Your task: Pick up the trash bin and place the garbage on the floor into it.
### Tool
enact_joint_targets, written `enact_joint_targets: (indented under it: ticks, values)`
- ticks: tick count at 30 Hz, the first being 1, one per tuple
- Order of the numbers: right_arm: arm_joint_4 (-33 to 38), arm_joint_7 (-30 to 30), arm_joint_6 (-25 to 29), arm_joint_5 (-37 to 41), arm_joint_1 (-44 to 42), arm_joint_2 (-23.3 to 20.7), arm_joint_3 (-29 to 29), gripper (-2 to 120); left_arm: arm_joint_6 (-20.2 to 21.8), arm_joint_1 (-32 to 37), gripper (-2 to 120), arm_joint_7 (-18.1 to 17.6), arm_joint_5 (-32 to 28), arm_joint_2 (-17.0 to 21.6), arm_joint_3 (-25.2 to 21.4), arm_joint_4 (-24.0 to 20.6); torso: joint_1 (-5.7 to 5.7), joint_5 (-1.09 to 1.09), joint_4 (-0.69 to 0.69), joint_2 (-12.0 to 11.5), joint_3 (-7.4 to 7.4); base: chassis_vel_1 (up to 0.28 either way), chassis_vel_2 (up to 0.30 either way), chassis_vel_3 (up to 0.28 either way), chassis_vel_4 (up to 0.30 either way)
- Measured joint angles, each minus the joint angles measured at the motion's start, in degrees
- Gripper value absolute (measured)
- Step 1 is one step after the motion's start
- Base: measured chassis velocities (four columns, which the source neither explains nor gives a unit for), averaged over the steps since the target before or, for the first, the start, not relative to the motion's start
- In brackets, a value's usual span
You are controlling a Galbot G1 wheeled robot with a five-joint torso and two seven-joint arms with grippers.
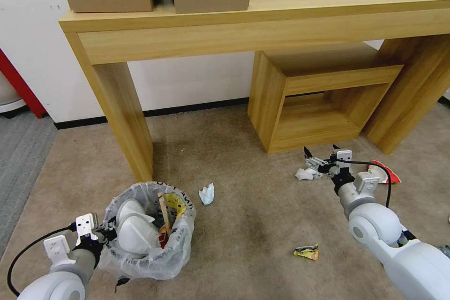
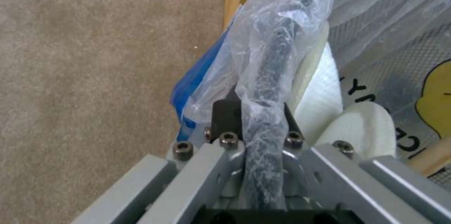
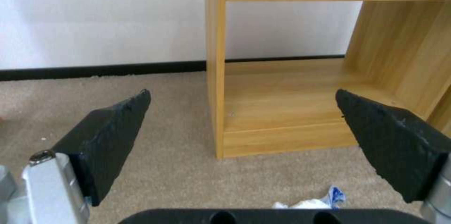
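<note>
Head view: the floor (image 1: 243,225) is lying beige under a wooden desk (image 1: 262,23); the trash bin (image 1: 149,227) is sitting near its leg. Left wrist view: the left gripper (image 2: 260,118) is clamping the bin's bagged rim. Right wrist view: the right gripper (image 3: 242,118) is gaping wide above crumpled paper (image 3: 312,201).

Head looks down – wrist cameras close, sharing carpet (image 1: 243,225).
</note>
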Motion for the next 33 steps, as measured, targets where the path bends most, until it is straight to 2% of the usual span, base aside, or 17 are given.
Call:
enact_joint_targets:
  ticks: [14,22,27,29,30,33]
  values:
    - [0.3,0.1,0.5,-0.3,-0.1,0.0,-0.3,100,0.3,0.7,1,0.0,-0.3,1.1,0.0,0.3,0.0,0.0,0.0,0.0,0.0,0.0,0.0,0.0,0.0]
    - [0.7,0.4,-2.1,1.6,-0.1,-0.8,-0.1,100,0.3,1.0,1,-0.1,-0.2,1.3,-0.2,0.4,0.0,0.0,0.0,0.0,0.0,0.0,0.0,0.0,0.0]
    - [1.3,2.8,-7.5,8.2,-0.2,-1.3,-0.6,100,0.4,0.9,1,-0.1,0.0,1.0,-0.3,0.6,0.0,0.0,0.0,0.0,0.0,0.0,0.0,0.0,0.0]
    - [1.6,5.2,-11.7,12.0,-0.4,-1.8,-0.9,100,0.4,0.9,1,-0.1,0.2,0.8,-0.2,0.8,0.0,0.0,0.0,0.0,0.0,0.0,0.0,0.0,0.0]
    - [1.6,5.2,-11.7,12.0,-0.4,-1.8,-0.9,100,0.4,0.9,1,-0.1,0.2,0.8,-0.2,0.8,0.0,0.0,0.0,0.0,0.0,0.0,0.0,0.0,0.0]
    - [2.6,10.5,-19.9,18.3,-0.8,-2.3,-0.9,100,0.3,0.7,1,-0.1,0.2,0.6,-0.1,1.0,0.0,0.0,0.0,0.0,0.0,0.0,0.0,0.0,0.0]
